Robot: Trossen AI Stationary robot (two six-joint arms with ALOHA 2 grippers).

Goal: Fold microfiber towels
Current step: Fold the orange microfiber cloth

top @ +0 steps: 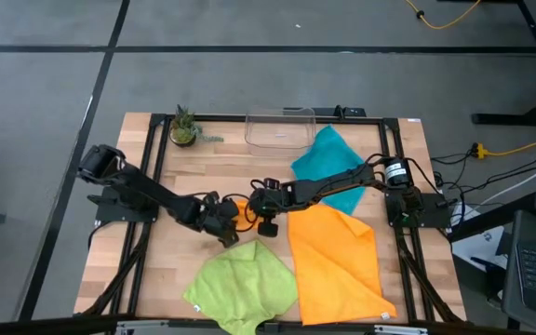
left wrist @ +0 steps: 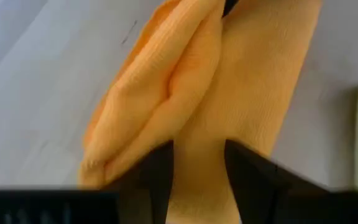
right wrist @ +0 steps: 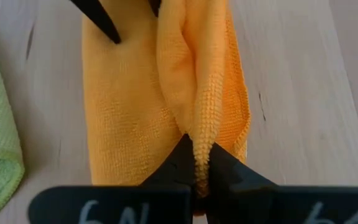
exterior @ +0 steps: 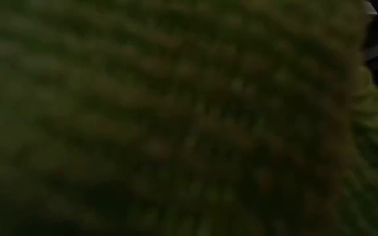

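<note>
A small folded orange towel point(top: 241, 208) lies on the table's middle between my two grippers. My right gripper point(right wrist: 197, 146) is shut on a raised fold of it. My left gripper point(left wrist: 197, 149) is open at the towel's other end, its fingers on either side of a flat strip of the cloth, with the raised fold point(left wrist: 148, 99) beside them. A larger orange towel point(top: 335, 262), a lime green towel point(top: 240, 284) and a teal towel point(top: 328, 160) lie spread on the table. The green cloth point(exterior: 176, 118) fills the low view. My right gripper pinches the raised fold of the small orange towel point(right wrist: 201, 127) between its two fingers, at the towel's right end. It holds several layers, and the ridge runs away from the fingers along the towel. The rest of the towel lies on the table. My left gripper: I cannot tell whether its fingers point(left wrist: 157, 171) touch the cloth.
A clear plastic bin point(top: 280, 128) and a small potted plant point(top: 184, 128) stand at the far edge. The green towel hangs over the near edge, and the large orange one reaches the near edge right of the middle. Bare wood point(top: 147, 270) shows at the near left.
</note>
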